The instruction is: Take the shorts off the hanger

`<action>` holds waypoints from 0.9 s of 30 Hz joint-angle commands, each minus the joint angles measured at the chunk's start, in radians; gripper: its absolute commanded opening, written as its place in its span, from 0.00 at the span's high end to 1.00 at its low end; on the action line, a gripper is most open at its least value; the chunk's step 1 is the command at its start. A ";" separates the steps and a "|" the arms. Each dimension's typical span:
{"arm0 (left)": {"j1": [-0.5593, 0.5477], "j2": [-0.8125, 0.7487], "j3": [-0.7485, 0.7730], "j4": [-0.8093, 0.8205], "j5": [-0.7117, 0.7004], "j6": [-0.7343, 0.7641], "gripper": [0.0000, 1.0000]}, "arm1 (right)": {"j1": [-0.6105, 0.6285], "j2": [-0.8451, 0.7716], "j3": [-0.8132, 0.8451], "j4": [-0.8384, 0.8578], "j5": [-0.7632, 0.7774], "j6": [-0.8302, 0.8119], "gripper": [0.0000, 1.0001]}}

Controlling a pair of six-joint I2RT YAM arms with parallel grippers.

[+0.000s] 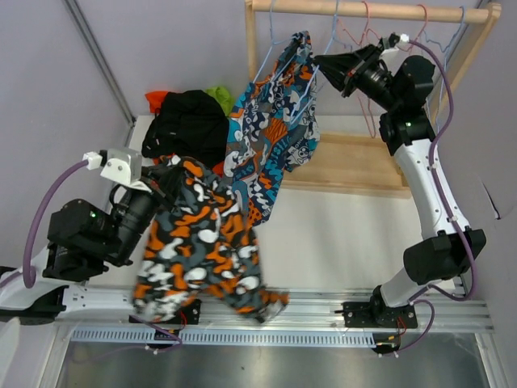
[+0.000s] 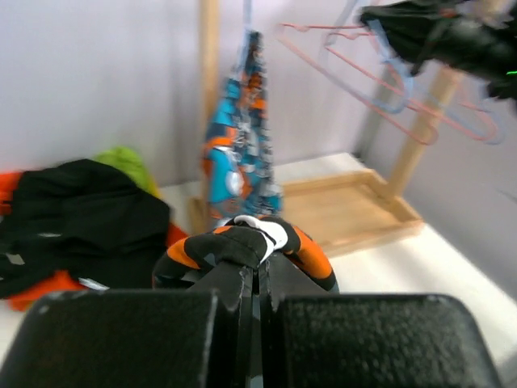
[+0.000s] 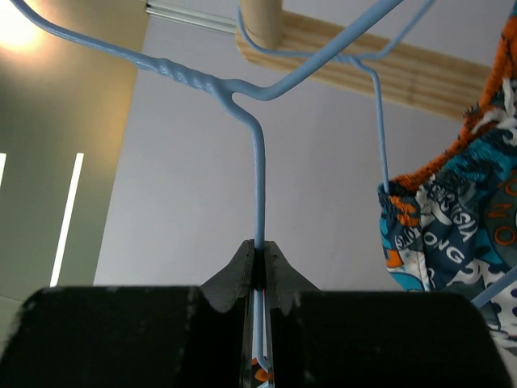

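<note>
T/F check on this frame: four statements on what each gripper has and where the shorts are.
1. The left gripper is shut on the orange-patterned shorts. True.
2. The right gripper is open, clear of the hangers. False: it is shut on a blue hanger, on its wire.
3. The blue-patterned shorts lie on the table. False: they hang at the rack.
4. The black shorts lie in a pile on the table. True.
</note>
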 commanded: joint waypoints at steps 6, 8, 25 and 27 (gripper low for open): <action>0.000 0.073 0.175 0.263 -0.118 0.490 1.00 | -0.065 0.053 0.052 0.113 -0.068 0.001 1.00; 0.038 0.114 0.221 0.284 -0.077 0.525 1.00 | -0.068 0.062 0.046 0.129 -0.078 0.011 1.00; 1.135 0.770 0.881 -0.197 0.710 0.015 1.00 | -0.078 -0.051 -0.195 0.179 -0.104 0.020 1.00; 1.180 0.868 1.074 -0.252 0.754 -0.009 1.00 | -0.086 -0.067 -0.229 0.166 -0.108 0.003 0.82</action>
